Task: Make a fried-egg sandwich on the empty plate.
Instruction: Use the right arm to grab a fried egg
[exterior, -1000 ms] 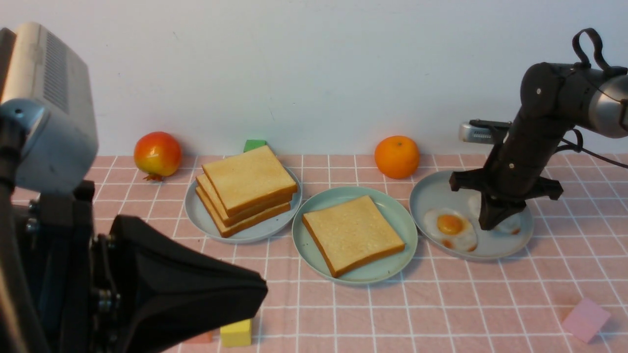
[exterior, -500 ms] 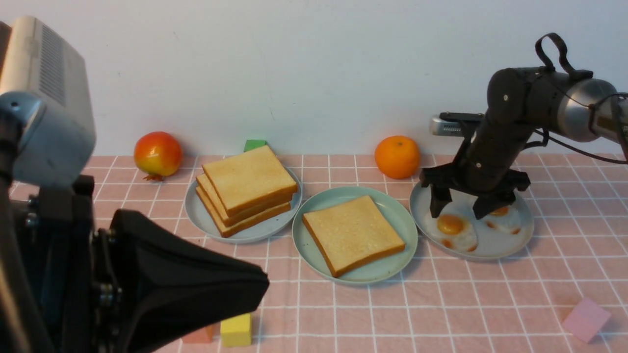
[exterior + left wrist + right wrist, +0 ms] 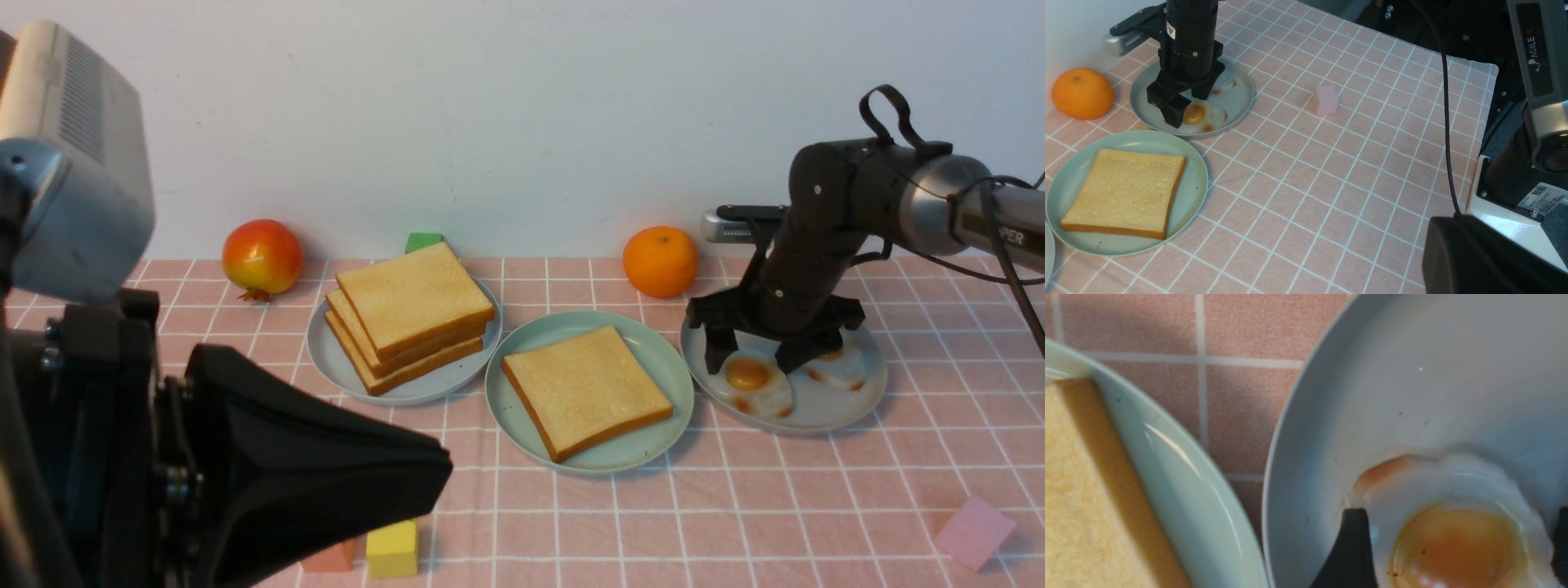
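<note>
One toast slice (image 3: 586, 390) lies flat on the mint-green plate (image 3: 522, 408) in the middle. Three more toast slices (image 3: 412, 314) are stacked on the grey-blue plate (image 3: 326, 355) to its left. Two fried eggs sit on the right grey-blue plate (image 3: 824, 412). My right gripper (image 3: 753, 363) is open and low over the left egg (image 3: 767, 398), with a finger (image 3: 1351, 547) on each side of its yolk (image 3: 1457, 547). The other egg (image 3: 845, 374) lies just right of the gripper. My left gripper (image 3: 408, 482) hangs shut at the near left, holding nothing.
An orange (image 3: 660, 261) and a red-yellow fruit (image 3: 262, 256) stand by the back wall, with a green block (image 3: 424, 242) behind the toast stack. A yellow block (image 3: 393, 549) and a pink block (image 3: 974, 532) lie near the front edge.
My right gripper went from shut above the right egg to open, moved left and came down around the left egg. The left arm barely moved.
</note>
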Tool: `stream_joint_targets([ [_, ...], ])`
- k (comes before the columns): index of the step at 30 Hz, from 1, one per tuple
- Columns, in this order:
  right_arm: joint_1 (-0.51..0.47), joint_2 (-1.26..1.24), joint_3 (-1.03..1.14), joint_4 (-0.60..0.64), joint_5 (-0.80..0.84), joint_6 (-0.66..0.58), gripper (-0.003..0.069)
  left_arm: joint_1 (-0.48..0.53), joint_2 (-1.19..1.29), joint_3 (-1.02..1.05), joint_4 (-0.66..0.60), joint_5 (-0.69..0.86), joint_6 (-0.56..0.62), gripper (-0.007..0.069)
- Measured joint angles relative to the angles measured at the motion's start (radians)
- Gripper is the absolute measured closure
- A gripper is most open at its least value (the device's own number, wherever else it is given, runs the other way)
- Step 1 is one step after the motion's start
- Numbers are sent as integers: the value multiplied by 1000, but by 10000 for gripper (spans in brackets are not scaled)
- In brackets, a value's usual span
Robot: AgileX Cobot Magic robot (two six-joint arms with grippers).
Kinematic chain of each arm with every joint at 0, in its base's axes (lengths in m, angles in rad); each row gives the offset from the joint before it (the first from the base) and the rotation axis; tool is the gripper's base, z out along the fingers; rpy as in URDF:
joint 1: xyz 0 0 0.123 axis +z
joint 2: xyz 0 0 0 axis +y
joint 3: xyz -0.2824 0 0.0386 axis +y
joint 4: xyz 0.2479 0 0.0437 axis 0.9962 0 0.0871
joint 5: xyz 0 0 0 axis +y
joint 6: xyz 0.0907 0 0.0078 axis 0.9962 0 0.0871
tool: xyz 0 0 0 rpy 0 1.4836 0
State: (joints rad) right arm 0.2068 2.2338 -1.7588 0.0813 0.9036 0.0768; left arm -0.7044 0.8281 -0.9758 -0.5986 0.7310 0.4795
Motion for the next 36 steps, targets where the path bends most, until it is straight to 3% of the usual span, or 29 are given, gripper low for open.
stream_joint_targets([
  [14,9,-20,0,-69,36,98,53,0,0,0,-1,-4,1,612],
  [28,9,-28,1,24,15,63,78,0,0,0,-2,-14,3,612],
  [36,9,-28,1,17,25,111,27,0,0,0,-2,-7,7,612],
])
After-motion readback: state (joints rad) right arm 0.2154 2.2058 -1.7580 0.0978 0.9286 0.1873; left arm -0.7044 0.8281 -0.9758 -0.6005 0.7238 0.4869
